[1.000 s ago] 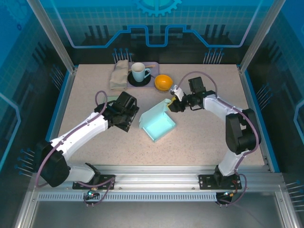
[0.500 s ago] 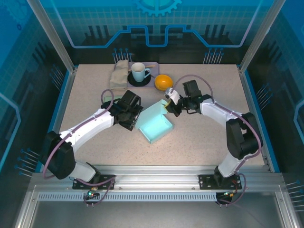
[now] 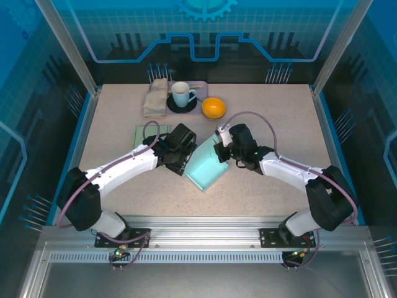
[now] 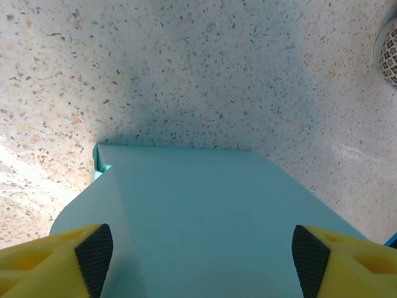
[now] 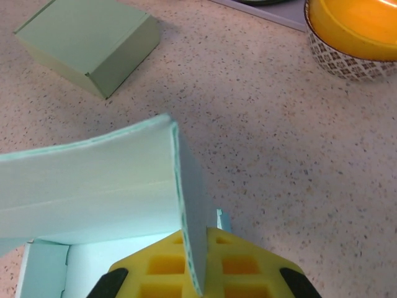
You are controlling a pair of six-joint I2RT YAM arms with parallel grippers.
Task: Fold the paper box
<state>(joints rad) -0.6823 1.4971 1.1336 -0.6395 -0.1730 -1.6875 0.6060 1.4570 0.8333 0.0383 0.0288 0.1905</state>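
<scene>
The teal paper box (image 3: 206,169) lies half-formed at the table's middle, between the two arms. My right gripper (image 3: 221,151) is at its far right corner. In the right wrist view its yellow fingers (image 5: 155,267) are shut on the thin edge of an upright flap (image 5: 189,211), with the box's pale inside (image 5: 93,180) curving off to the left. My left gripper (image 3: 185,159) is at the box's left side. In the left wrist view its fingertips (image 4: 94,248) stand wide apart over a flat teal panel (image 4: 205,205), so it is open (image 4: 201,251).
A folded pale green box (image 3: 147,133) lies just left of the left wrist, also in the right wrist view (image 5: 90,40). At the back are a cloth (image 3: 156,96), a cup on a saucer (image 3: 182,94) and an orange bowl (image 3: 213,107).
Both grippers moved nearer and closer together. The right gripper shut on the flap. The box shifted toward the near edge and looks narrower.
</scene>
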